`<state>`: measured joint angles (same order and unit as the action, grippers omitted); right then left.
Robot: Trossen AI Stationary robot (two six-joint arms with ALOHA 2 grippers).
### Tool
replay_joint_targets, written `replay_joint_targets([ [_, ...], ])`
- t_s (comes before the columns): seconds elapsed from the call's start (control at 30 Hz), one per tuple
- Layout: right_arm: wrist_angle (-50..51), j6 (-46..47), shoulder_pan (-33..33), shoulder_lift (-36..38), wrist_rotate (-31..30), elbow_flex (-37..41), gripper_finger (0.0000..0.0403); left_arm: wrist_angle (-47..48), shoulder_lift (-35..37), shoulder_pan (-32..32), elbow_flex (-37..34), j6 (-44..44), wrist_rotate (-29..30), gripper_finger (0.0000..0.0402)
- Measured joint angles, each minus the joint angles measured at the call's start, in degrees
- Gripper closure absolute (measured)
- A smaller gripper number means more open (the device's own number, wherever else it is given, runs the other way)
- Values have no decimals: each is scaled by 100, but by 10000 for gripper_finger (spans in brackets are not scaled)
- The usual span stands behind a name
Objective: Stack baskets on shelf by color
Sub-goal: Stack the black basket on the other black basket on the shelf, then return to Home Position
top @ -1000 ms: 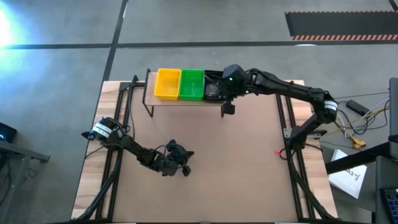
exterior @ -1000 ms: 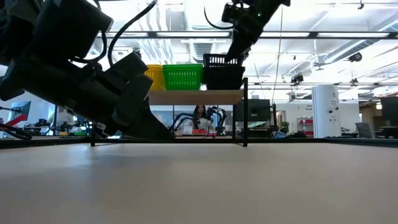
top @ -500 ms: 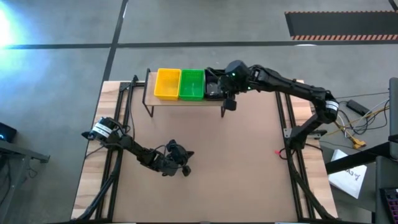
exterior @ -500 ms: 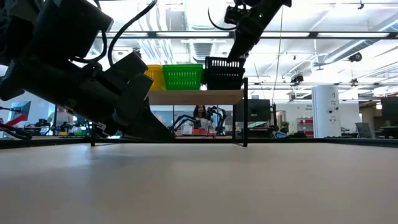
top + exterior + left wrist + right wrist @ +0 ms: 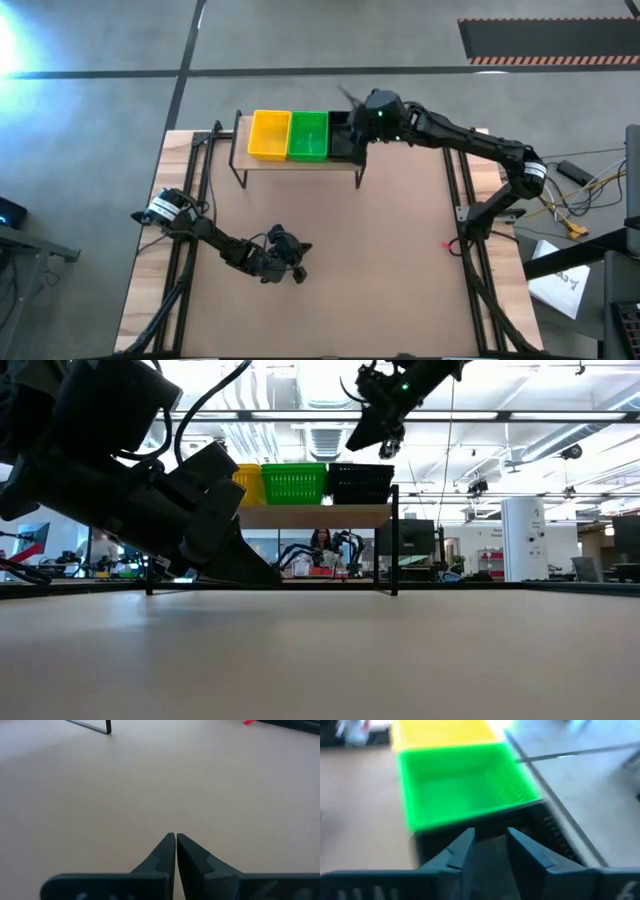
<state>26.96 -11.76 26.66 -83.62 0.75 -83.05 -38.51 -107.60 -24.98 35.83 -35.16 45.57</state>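
Right tool (image 5: 372, 432) has lifted clear of the black basket (image 5: 360, 483), fingers (image 5: 465, 851) parted, holding nothing; a second ago it was down at that basket's rim. Black basket now sits level on the shelf (image 5: 315, 515), right end, touching the green basket (image 5: 309, 136); yellow basket (image 5: 269, 134) at left end. Judgement: placement done, colours sorted three across. Left tool (image 5: 175, 840) clenched empty, low over the near bench (image 5: 390, 270).

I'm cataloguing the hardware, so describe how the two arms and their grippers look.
Both arms are dark, jointed links. The left arm has a white band near its base and black cable loops. The right arm has a white band too and green lights near its wrist. Left gripper and right gripper: tapered, wedge-shaped dark fingers.
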Motion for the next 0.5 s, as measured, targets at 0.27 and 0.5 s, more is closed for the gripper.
replay_joint_targets([
  [0.27,398,187,286,-583,239,13,388,-4,82,29,61,164,41,402],
  [0.5,287,84,347,-453,7,13,394,1,82,52,57,162,45,402],
])
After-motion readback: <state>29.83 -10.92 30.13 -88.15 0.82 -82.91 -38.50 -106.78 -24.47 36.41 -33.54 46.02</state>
